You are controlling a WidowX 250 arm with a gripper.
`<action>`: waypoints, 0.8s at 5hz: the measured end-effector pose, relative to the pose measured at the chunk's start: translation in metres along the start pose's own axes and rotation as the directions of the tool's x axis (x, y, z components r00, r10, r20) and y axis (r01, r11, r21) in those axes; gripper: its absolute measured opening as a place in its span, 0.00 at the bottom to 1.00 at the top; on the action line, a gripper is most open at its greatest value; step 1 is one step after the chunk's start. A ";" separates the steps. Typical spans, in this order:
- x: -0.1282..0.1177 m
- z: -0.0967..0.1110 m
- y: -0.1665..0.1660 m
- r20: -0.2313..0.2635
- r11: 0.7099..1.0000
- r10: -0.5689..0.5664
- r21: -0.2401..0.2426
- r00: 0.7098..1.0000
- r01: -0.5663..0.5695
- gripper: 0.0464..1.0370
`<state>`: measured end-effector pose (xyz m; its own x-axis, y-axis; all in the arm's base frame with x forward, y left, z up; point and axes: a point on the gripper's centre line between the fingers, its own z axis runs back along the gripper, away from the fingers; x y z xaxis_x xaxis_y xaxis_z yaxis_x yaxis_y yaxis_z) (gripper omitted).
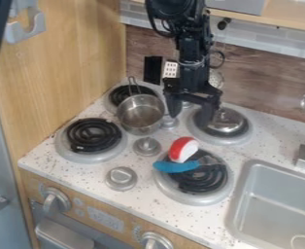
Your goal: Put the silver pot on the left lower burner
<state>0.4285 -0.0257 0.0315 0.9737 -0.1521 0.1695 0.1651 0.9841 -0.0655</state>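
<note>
Awaiting transfer: silver pot (139, 117) at the edge of upper left burner (121, 94), not yet on left lower burner (92, 135). Pincer (191, 110) spread wide, holding nothing. Grasp, carry, set-down outstanding.

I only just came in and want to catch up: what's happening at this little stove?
A robot arm is here to put the silver pot on the lower left burner. Its gripper hangs to the right of the pot, fingers apart. The pot sits partly over the upper left burner, so it isn't on its goal yet. A silver lid rests on the upper right burner, and a blue utensil lies across the lower right one.
</note>
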 end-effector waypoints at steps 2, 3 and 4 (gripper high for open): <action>-0.013 -0.031 0.015 -0.084 0.999 0.037 -0.019 0.996 -0.039 0.96; -0.003 -0.033 0.048 -0.039 0.993 0.111 -0.034 0.993 -0.112 0.96; 0.007 -0.036 0.066 -0.015 0.991 0.129 -0.029 0.992 -0.129 0.96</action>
<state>0.4515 0.0352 -0.0074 0.9892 -0.0253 0.1446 0.0423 0.9924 -0.1157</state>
